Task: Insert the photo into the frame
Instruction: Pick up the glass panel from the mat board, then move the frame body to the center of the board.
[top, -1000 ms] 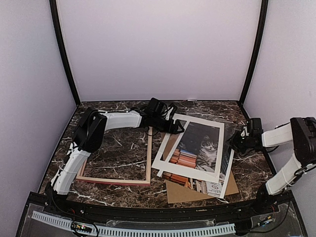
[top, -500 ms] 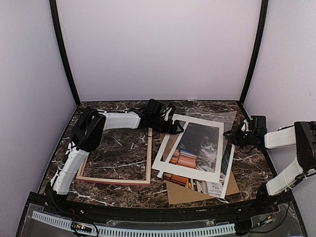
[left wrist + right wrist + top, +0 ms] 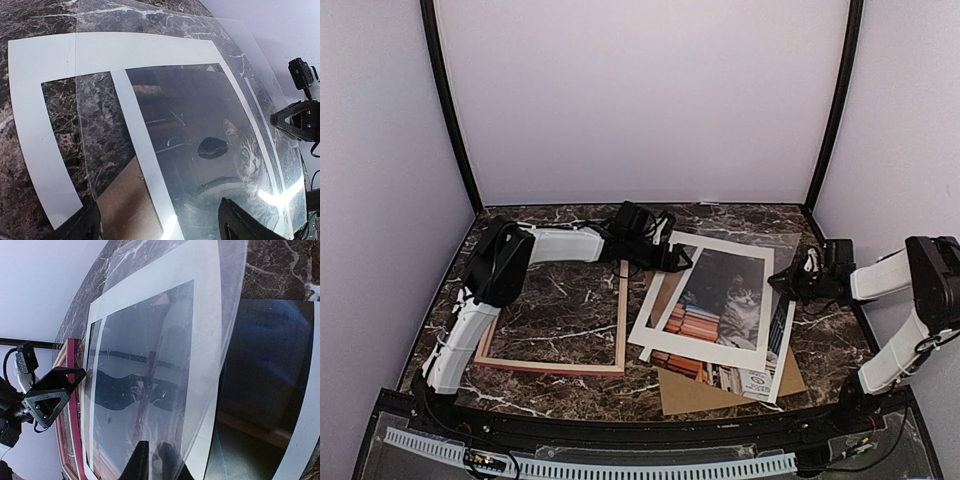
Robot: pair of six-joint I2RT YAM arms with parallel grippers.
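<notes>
the photo (image 3: 738,300) lies flat on the worktop (image 3: 825,345), just right of the frame (image 3: 623,325), between a brown backing board (image 3: 685,392) and a white mat (image 3: 720,243), under a clear sheet (image 3: 150,365). the right claw (image 3: 152,461) is clamped on that sheet's right edge. the left claw (image 3: 682,262) stands wide apart at the mat's far left corner.

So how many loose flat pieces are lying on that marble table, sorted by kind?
Pink wooden frame: 1
White mat with a window: 1
Cat photo: 1
Brown backing board: 1
Clear sheet: 1
Total: 5
</notes>
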